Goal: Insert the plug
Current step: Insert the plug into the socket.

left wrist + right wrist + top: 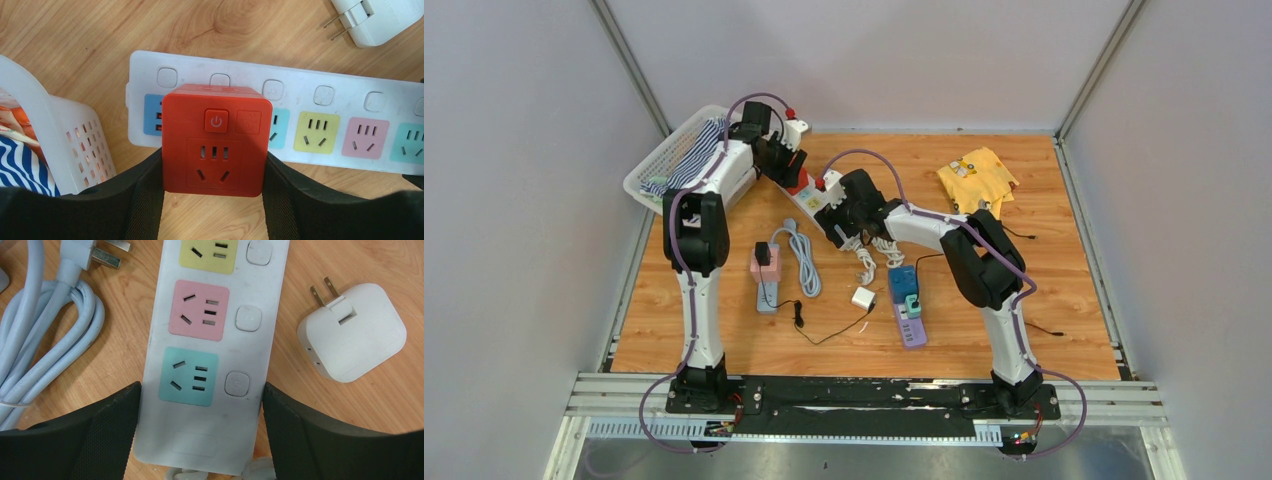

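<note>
The plug is a red cube adapter (215, 145) with a power button and a socket on its face. My left gripper (213, 169) is shut on its two sides. The cube sits over the white power strip (325, 92), covering the spot between the blue and teal sockets; its pins are hidden. In the top view the cube (797, 185) is at the strip's far-left end. My right gripper (201, 395) is shut on the strip's other end (200, 440), one finger on each long edge, beside the teal socket.
A white two-pin charger (355, 332) lies right of the strip, and a coiled pale cable (45, 330) with a three-pin plug lies left of it. A white basket (659, 160) stands at the back left, and a yellow cloth (977, 175) at the back right. Nearer lie a pale blue strip with a pink cube adapter on it and a purple strip (906, 300).
</note>
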`<act>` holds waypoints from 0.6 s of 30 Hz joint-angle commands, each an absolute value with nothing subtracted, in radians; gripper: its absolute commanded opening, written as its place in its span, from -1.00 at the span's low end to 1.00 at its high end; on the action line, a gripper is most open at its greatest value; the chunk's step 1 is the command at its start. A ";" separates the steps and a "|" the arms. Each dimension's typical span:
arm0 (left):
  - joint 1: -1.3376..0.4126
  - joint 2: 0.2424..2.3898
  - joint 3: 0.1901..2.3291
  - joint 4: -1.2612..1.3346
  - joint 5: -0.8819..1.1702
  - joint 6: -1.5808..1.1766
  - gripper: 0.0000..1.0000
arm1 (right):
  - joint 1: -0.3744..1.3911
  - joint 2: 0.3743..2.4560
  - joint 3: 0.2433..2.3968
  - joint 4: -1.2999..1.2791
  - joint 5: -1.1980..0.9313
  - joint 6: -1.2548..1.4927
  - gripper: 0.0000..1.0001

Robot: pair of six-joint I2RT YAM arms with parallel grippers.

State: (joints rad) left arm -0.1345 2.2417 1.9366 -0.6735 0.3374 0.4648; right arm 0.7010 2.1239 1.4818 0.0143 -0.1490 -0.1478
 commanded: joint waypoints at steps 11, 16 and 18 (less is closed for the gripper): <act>-0.128 2.243 1.993 -0.762 0.358 0.421 0.46 | 0.705 2.132 1.584 -0.171 -0.136 -0.113 0.62; -0.128 2.206 2.026 -0.762 0.384 0.410 0.99 | 0.683 2.086 1.615 -0.186 -0.131 -0.082 1.00; -0.127 2.181 2.020 -0.761 0.400 0.405 1.00 | 0.676 2.059 1.612 -0.188 -0.135 -0.080 1.00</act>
State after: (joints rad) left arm -0.1322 2.2333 1.9934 -0.7372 0.3653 0.4252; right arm 0.6941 2.1265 1.5829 -0.1379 -0.1448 -0.1120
